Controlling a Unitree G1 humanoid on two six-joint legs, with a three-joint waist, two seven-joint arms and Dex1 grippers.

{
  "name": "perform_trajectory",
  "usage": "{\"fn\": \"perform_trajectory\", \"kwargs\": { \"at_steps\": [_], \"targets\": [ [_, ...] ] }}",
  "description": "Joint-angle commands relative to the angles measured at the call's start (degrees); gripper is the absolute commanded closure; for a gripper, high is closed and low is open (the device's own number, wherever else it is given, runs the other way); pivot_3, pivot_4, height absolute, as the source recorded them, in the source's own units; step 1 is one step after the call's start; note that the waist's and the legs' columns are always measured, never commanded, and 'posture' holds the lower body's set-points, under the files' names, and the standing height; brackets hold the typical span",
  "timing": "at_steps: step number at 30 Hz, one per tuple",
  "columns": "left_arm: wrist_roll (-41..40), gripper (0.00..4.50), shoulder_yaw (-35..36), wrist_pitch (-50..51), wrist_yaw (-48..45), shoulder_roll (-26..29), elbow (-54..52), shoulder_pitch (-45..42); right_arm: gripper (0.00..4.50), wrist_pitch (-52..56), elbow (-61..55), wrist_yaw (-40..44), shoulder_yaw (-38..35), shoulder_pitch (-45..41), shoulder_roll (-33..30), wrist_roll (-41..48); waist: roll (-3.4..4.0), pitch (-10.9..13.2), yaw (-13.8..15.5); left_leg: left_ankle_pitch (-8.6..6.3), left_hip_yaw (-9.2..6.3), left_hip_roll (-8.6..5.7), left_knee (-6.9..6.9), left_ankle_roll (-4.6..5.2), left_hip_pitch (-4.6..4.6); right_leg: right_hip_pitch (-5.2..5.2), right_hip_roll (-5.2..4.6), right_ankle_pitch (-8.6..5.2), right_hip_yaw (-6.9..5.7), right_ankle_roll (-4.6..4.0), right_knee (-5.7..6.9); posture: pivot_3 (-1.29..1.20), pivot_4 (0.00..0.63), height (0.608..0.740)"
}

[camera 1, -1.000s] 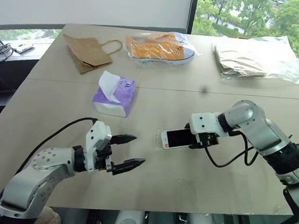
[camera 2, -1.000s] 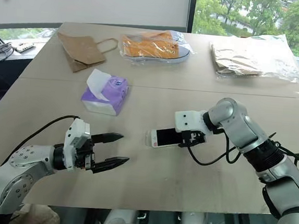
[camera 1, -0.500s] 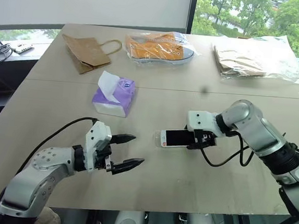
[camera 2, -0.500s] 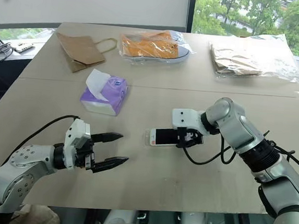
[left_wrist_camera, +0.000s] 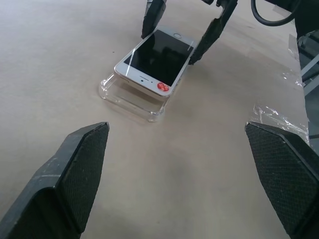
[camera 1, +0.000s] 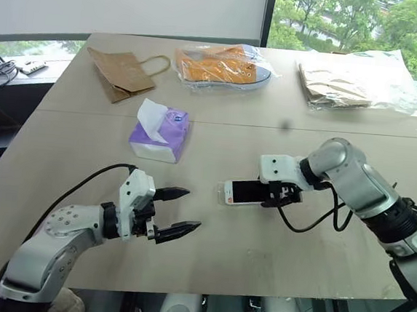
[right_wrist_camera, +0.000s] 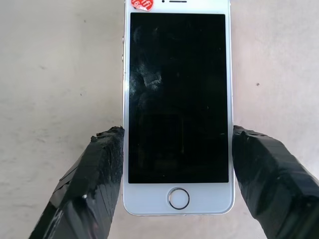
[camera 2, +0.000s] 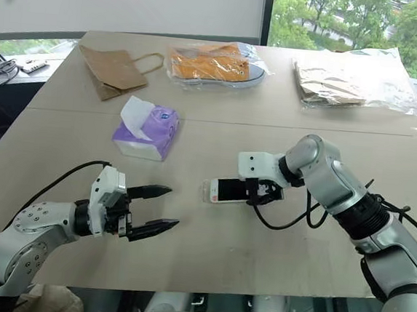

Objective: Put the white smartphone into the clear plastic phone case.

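Observation:
The white smartphone (left_wrist_camera: 155, 59) lies screen up, a red sticker at its near end, half seated on the clear plastic phone case (left_wrist_camera: 130, 97), whose glossy rim juts out beneath that end. The phone (camera 1: 245, 193) rests mid-table. My right gripper (camera 1: 269, 196) is shut on it, one black finger (right_wrist_camera: 102, 164) against each long side. My left gripper (camera 1: 191, 209) hovers open and empty near the table's front left, pointing toward the phone, a short gap away.
A purple tissue pack (camera 1: 159, 133) stands behind and left of the phone. Along the far side lie a brown paper bag (camera 1: 121, 72), orange shoes in a clear bag (camera 1: 220, 66) and a crinkly clear bag of brown paper (camera 1: 353, 85). The table's front edge (camera 1: 255, 295) runs close below both arms.
My right wrist has tipped a little while keeping hold of the phone, which has hardly shifted. The left arm has stayed still.

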Motion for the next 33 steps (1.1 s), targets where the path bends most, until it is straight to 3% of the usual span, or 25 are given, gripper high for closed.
{"fn": "perform_trajectory", "kwargs": {
  "at_steps": [1, 8, 10, 12, 21, 24, 26, 31, 32, 33],
  "targets": [
    [0.15, 0.0, -0.33, -0.96, -0.39, 0.12, -0.52, -0.08, 1.6, 1.69, -2.0, 1.04, -0.2, -1.43, -0.17, -0.03, 0.0, 0.0, 0.0, 0.0, 0.0, 0.0, 0.0, 0.0, 0.0, 0.0, 0.0, 0.0, 0.0, 0.0, 0.0, 0.0, 0.15, 0.74],
    [0.67, 0.0, -0.67, -1.5, 0.11, -0.41, -0.47, -0.08, 1.6, 2.14, -2.31, 2.25, 0.03, -1.39, -0.03, 0.86, 0.0, 0.0, 0.02, 0.01, 0.0, 0.0, 0.0, -0.02, -0.01, 0.0, 0.0, 0.0, -0.01, 0.01, 0.0, 0.0, 0.15, 0.74],
    [0.91, 0.0, -0.64, -1.64, 0.16, -0.63, -0.48, 0.04, 0.59, 2.06, -2.27, 2.37, -0.06, -1.34, -0.02, 1.23, 0.0, 0.0, 0.03, 0.01, 0.0, 0.0, 0.0, -0.02, 0.0, 0.0, 0.0, 0.0, -0.01, 0.0, 0.0, 0.0, 0.15, 0.74],
    [1.1, 0.0, -0.53, -1.72, 0.18, -0.83, -0.45, 0.1, 0.06, 2.28, -2.14, 2.04, -0.43, -1.26, 0.26, 1.56, 0.0, 0.0, 0.02, 0.01, -0.01, 0.0, 0.0, -0.02, -0.01, 0.0, 0.0, 0.01, -0.02, 0.01, 0.0, 0.0, 0.15, 0.74],
    [2.56, 0.0, -0.66, -3.15, 0.8, -1.79, 0.35, -0.11, 0.06, 5.9, -3.8, -3.52, -6.67, -0.35, 2.06, 4.96, 0.0, 0.0, 0.04, 0.04, -0.01, 0.0, 0.01, -0.06, -0.01, 0.0, 0.0, 0.01, -0.02, 0.01, 0.01, 0.0, 0.15, 0.74],
    [2.93, 0.0, -1.21, -3.54, 0.82, -2.08, 0.84, -0.71, 0.9, 10.49, -8.4, -3.55, -10.35, 1.38, 0.22, 8.5, 0.0, 0.0, 0.27, 0.05, -0.02, 0.0, 0.01, -0.08, -0.03, 0.0, -0.01, 0.02, -0.03, 0.01, 0.0, 0.0, 0.15, 0.74],
    [3.21, 0.52, -1.54, -3.93, 0.62, -2.25, 1.5, -1.45, 1.92, 13.62, -11.26, -3.52, -12.29, 2.66, -0.65, 11.16, 0.0, 0.0, 0.29, 0.04, -0.05, -0.02, 0.02, -0.06, -0.06, 0.01, -0.03, 0.01, -0.05, 0.01, 0.0, 0.0, 0.15, 0.74],
    [3.86, 2.41, -3.22, -4.29, -0.45, -2.15, 3.99, -4.25, 4.22, 15.96, -14.43, -5.89, -14.26, 4.53, -0.51, 15.05, 0.0, 0.0, -0.12, -0.08, -0.04, 0.0, 0.04, 0.14, -0.02, 0.01, -0.01, 0.02, -0.02, 0.02, 0.02, 0.0, 0.15, 0.74],
    [4.28, 2.83, -3.75, -4.46, -0.67, -2.13, 4.48, -4.79, 4.5, 16.03, -14.79, -6.84, -14.56, 4.94, -0.01, 15.71, 0.0, 0.0, -0.12, -0.09, -0.04, 0.0, 0.04, 0.15, -0.02, 0.0, -0.01, 0.02, -0.03, 0.02, 0.04, 0.0, 0.15, 0.74],
    [4.65, 3.26, -4.22, -4.6, -0.94, -2.1, 4.96, -5.28, 4.5, 16.21, -15.2, -7.88, -14.77, 5.28, 0.67, 16.3, 0.0, -0.01, -0.1, -0.09, -0.04, 0.0, 0.04, 0.15, 0.0, 0.01, 0.0, 0.02, -0.03, 0.02, 0.07, 0.0, 0.15, 0.74]
  ]
}}
